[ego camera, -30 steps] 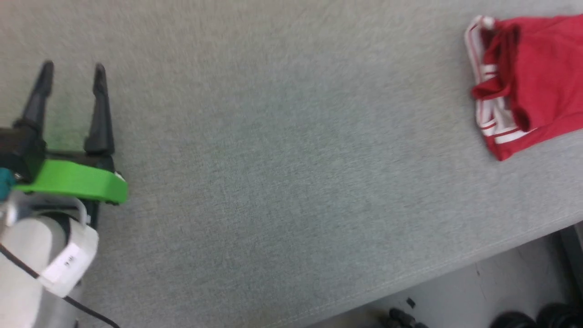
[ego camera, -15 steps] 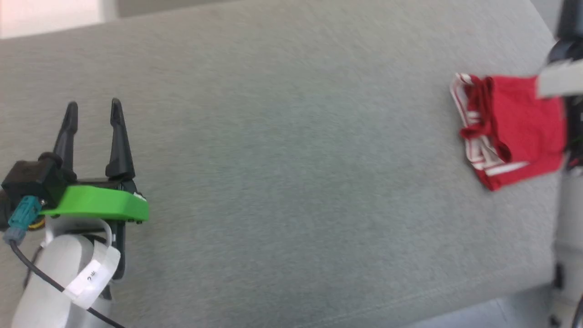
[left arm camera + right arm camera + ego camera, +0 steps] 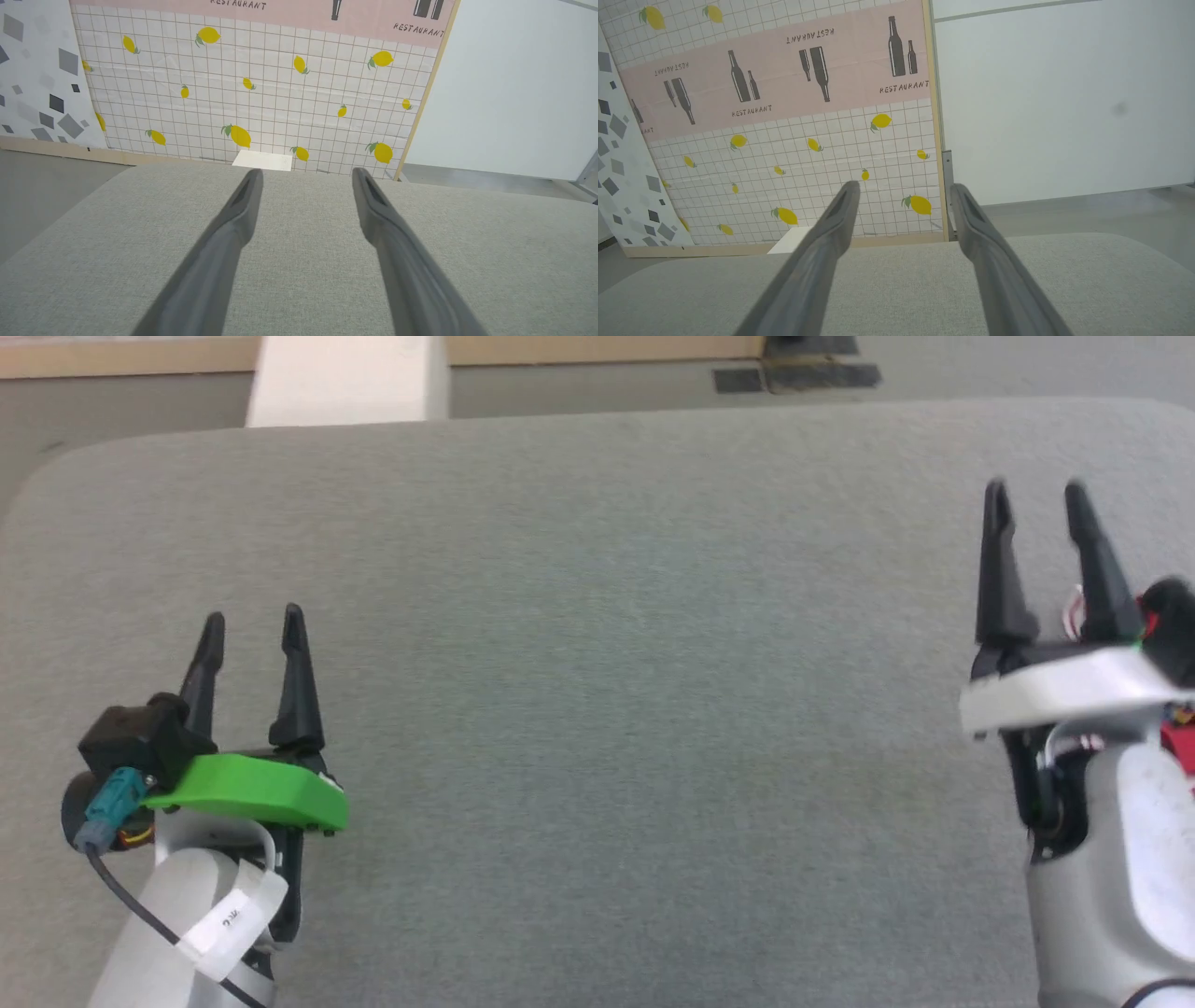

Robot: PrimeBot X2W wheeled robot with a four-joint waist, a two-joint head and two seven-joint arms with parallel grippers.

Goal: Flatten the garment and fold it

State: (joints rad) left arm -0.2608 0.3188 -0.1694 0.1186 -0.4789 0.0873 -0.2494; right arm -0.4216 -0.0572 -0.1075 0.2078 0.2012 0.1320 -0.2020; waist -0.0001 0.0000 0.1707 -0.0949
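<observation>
The garment [image 3: 1179,749] shows as a red sliver at the right edge of the head view, mostly hidden behind my right arm; a bit of its white-and-red trim peeks out beside the right fingers. My right gripper [image 3: 1034,487] hovers over it, open, with nothing between its fingers [image 3: 904,185]. My left gripper [image 3: 253,613] stands open and empty at the lower left over bare grey table [image 3: 597,663], far from the garment. The left wrist view has the open left gripper [image 3: 306,171] above the table cloth [image 3: 303,261].
The table's far edge and rounded corners [image 3: 56,476] lie ahead, with floor beyond. A white post [image 3: 345,378] stands past the far edge. A lemon-patterned wall panel [image 3: 261,93] and a plain white wall [image 3: 1064,93] rise behind the table.
The head camera has swung up and to the left, so the whole picture shifted. My right arm has come into view over the garment. Both grippers stay open.
</observation>
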